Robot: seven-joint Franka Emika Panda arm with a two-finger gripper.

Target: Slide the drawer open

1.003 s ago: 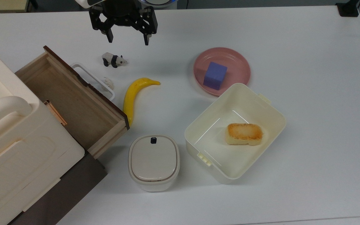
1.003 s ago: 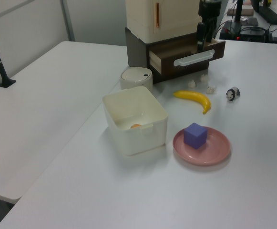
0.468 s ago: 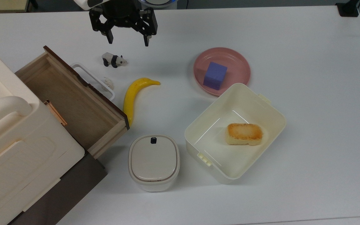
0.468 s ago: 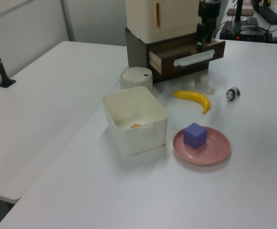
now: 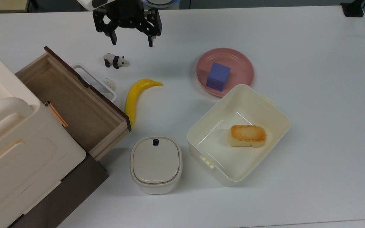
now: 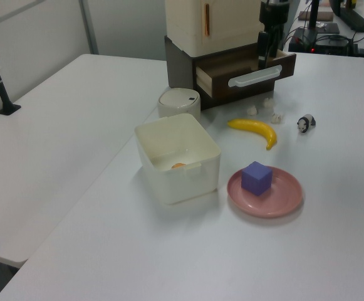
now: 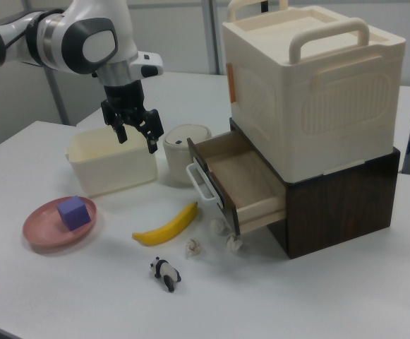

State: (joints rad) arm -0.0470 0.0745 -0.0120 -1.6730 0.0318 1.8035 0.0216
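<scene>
The wooden drawer point(image 5: 71, 101) stands pulled out of the dark brown cabinet, its light-brown inside bare. Its dark front panel carries a white loop handle point(image 5: 95, 83). In the right view the drawer point(image 7: 243, 176) juts toward the right view's left with the handle point(image 7: 199, 182) at its front. My gripper point(image 5: 132, 42) hangs open at the top view's upper edge, above the table beyond the toy panda point(image 5: 115, 60), apart from the handle and holding nothing. The right view has the gripper point(image 7: 137, 141) high over the cream container.
A yellow banana point(image 5: 135, 95) lies by the drawer's front corner, with small white crumpled bits point(image 5: 109, 84) under the handle. A pink plate point(image 5: 244, 63) bears a purple cube point(image 5: 218, 76). A cream container point(image 5: 285, 118) holds bread point(image 5: 247, 135). A lidded white bin point(image 5: 156, 163) stands near.
My gripper has drifted slightly toward the top view's right, still open. The drawer and the other things have not moved.
</scene>
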